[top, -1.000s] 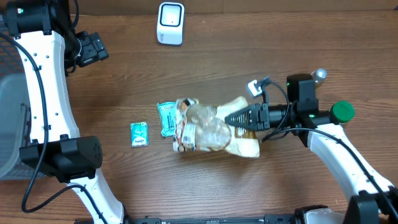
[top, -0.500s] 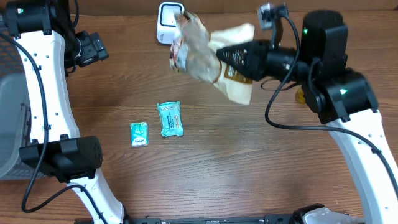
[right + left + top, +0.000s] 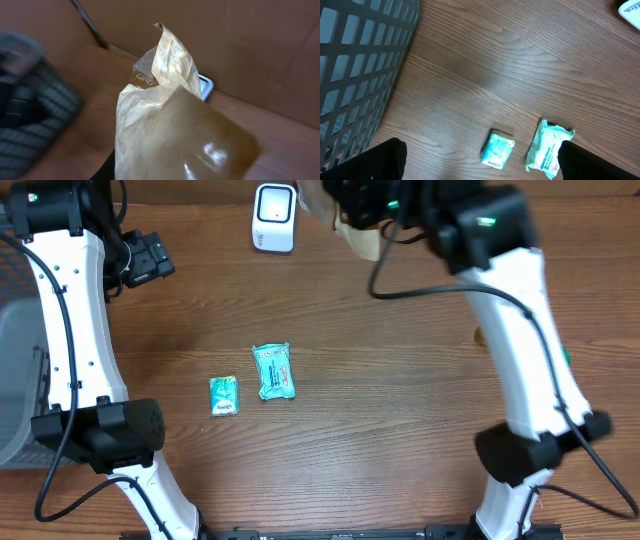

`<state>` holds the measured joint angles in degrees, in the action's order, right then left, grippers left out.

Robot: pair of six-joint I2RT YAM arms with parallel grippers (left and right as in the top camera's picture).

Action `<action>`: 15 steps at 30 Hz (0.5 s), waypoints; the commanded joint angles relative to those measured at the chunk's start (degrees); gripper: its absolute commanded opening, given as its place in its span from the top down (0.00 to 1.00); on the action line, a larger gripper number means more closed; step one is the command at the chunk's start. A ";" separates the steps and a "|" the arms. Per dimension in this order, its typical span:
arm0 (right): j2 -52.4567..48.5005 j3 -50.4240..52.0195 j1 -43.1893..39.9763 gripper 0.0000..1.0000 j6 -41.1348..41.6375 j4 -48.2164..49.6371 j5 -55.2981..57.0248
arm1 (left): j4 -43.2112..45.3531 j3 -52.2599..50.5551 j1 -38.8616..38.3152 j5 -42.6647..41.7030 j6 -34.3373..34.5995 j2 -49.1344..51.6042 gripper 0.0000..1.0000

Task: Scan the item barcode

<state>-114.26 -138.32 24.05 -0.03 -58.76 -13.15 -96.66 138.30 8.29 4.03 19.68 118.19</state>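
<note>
So, the bag [image 3: 165, 135] is being held up off the table [image 3: 400, 430] by the right gripper [image 3: 362, 202], which is clamped on it. The fingers are mostly hidden behind the crinkly tan-and-clear wrapper in the wrist view, so only a dark sliver is seen low at the left of the bag. From overhead the bag is found at the far edge of the table, just right of the white scanner [image 3: 273, 217]. It's mostly covered by the right arm stretched over it, so only a tan corner is seen poking out. Whether a barcode is turned toward the scanner can't be told from any view. The left gripper [image 3: 150, 262] is held up at the far left, well apart from the bag, with its jaws spread wide and gripping nothing. Its dark fingertips [image 3: 387, 160] are seen at the bottom corners of its wrist view. Two green packets are laid flat on the wood mid-table: a bigger packet [image 3: 274, 370], and a small packet [image 3: 224, 395] just beside it on the left, not touching. A grey mesh basket [image 3: 360, 60] is seen at the left edge of the table.
</note>
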 commanded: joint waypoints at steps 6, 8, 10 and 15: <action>-9.84 -1.55 4.28 0.83 -20.33 6.69 13.09 | -0.13 -0.26 -0.07 -0.48 -0.39 -1.31 0.00; -12.13 -1.55 4.50 0.83 -23.69 8.90 13.07 | -0.13 -0.26 -0.07 -0.50 -0.39 -1.31 0.00; -14.01 -1.55 4.61 0.83 -26.10 10.80 13.07 | -0.13 -0.26 -0.07 -0.48 -0.39 -1.31 0.01; -18.36 -1.55 4.61 0.83 -29.22 15.85 13.05 | -0.13 -0.26 -0.07 -0.50 -0.39 -1.31 0.00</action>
<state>-130.89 -138.32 28.60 -24.93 -44.77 -0.99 -96.66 138.30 8.29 4.01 19.68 118.19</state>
